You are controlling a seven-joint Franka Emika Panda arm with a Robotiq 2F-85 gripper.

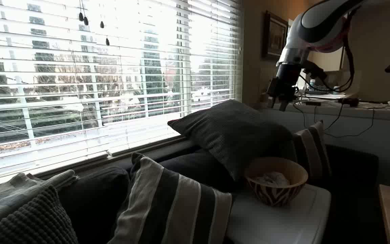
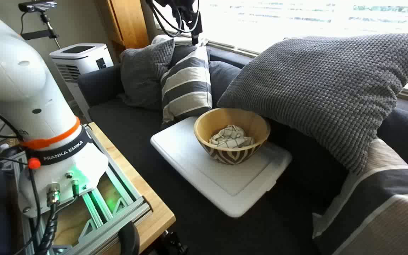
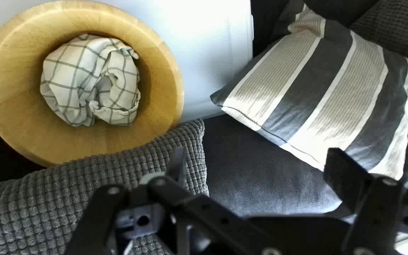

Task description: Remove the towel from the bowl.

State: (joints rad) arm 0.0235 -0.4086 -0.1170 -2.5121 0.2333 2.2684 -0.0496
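A wooden bowl with dark striped sides (image 1: pixel 276 196) stands upright on a white lid; it also shows in an exterior view (image 2: pixel 233 156) and in the wrist view (image 3: pixel 80 145). A white towel with grey checks (image 3: pixel 89 81) lies crumpled inside the bowl, below the rim; it also shows in both exterior views (image 1: pixel 272 179) (image 2: pixel 230 137). My gripper (image 3: pixel 257 156) is open and empty. It hangs high above the sofa (image 1: pixel 278 104), apart from the bowl and towel. In the wrist view the bowl is to the upper left of the fingers.
The white lid (image 2: pixel 190 170) lies on the dark sofa (image 2: pixel 126 117). A grey textured pillow (image 2: pixel 317 81) leans close against the bowl's window side. Striped pillows (image 2: pixel 190 81) (image 2: pixel 384 198) stand on both sides. A window with blinds (image 1: pixel 113 67) runs behind the sofa.
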